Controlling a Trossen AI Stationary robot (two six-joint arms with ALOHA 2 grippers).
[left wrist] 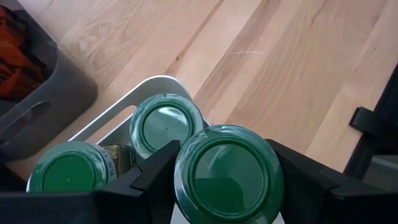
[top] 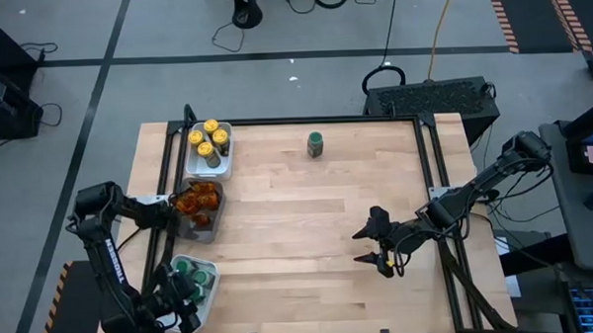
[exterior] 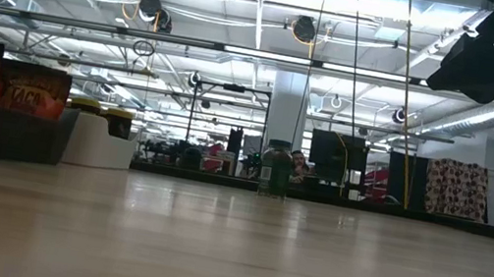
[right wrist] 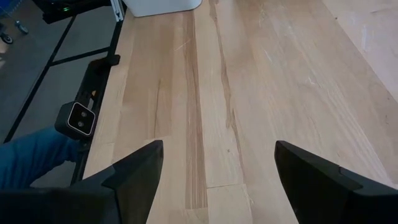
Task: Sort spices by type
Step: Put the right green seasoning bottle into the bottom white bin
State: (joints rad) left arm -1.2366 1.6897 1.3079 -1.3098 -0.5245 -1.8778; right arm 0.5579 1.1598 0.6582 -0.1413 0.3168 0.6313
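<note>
**Nearly sorted: one jar left out**

Already the yellow-lidded jars [top: 208, 142] fill the far white tray [top: 225, 167], orange-brown packets [top: 198, 202] the dark grey tray [top: 183, 228], green-lidded jars [top: 190, 276] the near white tray [top: 210, 288]. The left hand [left wrist: 227, 177] holds one green-lidded jar [left wrist: 229, 174] over that tray. A lone green-lidded glass jar [top: 315, 143] stands near the wooden worktop's [top: 309, 235] far edge, open boards around it. The right hand [top: 372, 248] hangs spread wide, empty.

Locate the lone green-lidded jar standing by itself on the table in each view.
High view: lone green-lidded jar stands near the table's far edge, apart from the trays.
Low view: it stands upright at centre, far across the wood.
Left wrist view: not in it; the jars there are others.
Right wrist view: not in it.
Shared landmark: the white tray of yellow-lidded jars.
</note>
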